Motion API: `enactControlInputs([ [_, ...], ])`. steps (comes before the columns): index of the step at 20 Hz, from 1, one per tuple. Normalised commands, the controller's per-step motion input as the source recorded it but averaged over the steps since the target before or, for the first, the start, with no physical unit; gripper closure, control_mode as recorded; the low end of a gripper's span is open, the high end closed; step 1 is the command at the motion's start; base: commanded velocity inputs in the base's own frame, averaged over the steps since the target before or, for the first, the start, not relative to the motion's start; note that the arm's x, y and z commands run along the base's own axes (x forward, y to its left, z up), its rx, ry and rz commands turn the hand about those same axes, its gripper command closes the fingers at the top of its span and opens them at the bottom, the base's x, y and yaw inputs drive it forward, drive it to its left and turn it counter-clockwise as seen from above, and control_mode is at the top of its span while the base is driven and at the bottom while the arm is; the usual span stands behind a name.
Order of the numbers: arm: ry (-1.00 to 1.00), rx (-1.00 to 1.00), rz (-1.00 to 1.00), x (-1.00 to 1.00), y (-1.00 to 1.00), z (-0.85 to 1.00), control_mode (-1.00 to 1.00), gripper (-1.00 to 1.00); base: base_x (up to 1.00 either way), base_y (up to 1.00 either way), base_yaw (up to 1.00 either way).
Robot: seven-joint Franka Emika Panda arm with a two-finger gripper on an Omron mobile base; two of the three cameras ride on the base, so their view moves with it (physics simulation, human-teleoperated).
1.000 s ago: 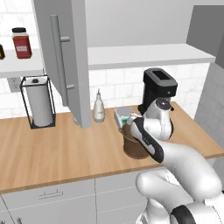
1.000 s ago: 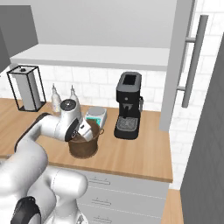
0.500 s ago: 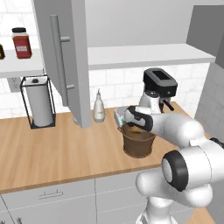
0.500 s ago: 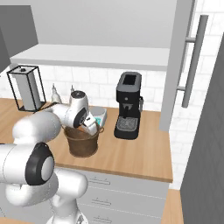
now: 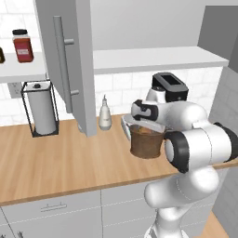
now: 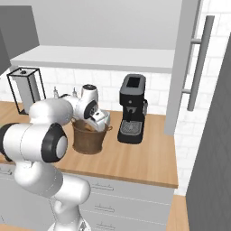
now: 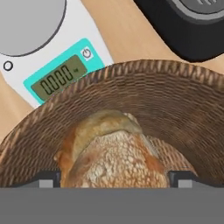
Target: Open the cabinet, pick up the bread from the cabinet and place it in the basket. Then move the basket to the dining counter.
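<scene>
One basket [image 5: 146, 142], one bread [image 7: 114, 153], one coffee machine [image 6: 132, 108], one paper-towel holder [image 5: 41, 109] and two small bottles [image 5: 105, 115] stand on the wooden counter [image 5: 60, 160]; the cabinet [image 5: 69, 60] door hangs open, with one black-lidded red jar [image 5: 23, 45] on its shelf. The hand view shows the bread lying inside the basket between the two fingertips [image 7: 49, 178] of the gripper [image 7: 114, 179], which are spread wide (the loaf fills the gap), plus a kitchen scale [image 7: 48, 52] behind the rim; from the base cameras the arm hides only part of the basket's inside, and the scale is mostly covered.
</scene>
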Motion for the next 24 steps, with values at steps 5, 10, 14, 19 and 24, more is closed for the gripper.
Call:
enactControlInputs([
  [5, 0.00, 0.00, 0.00, -0.48, 0.06, -0.16, -1.00, -1.00, 0.00, 0.00, 0.00],
  [10, 0.00, 0.00, 0.00, -0.29, 0.00, 0.06, -1.00, -1.00, 0.00, 0.00, 0.00],
  [14, 0.00, 0.01, 0.00, -0.41, 0.01, 0.22, -1.00, -1.00, 0.00, 0.00, 0.00],
  [19, 0.00, 0.00, 0.00, -0.10, 0.20, 0.46, -1.00, -1.00, 0.00, 0.00, 0.00],
  [24, -0.02, 0.00, 0.00, 0.01, 0.23, 0.20, -1.00, -1.00, 0.00, 0.00, 0.00],
])
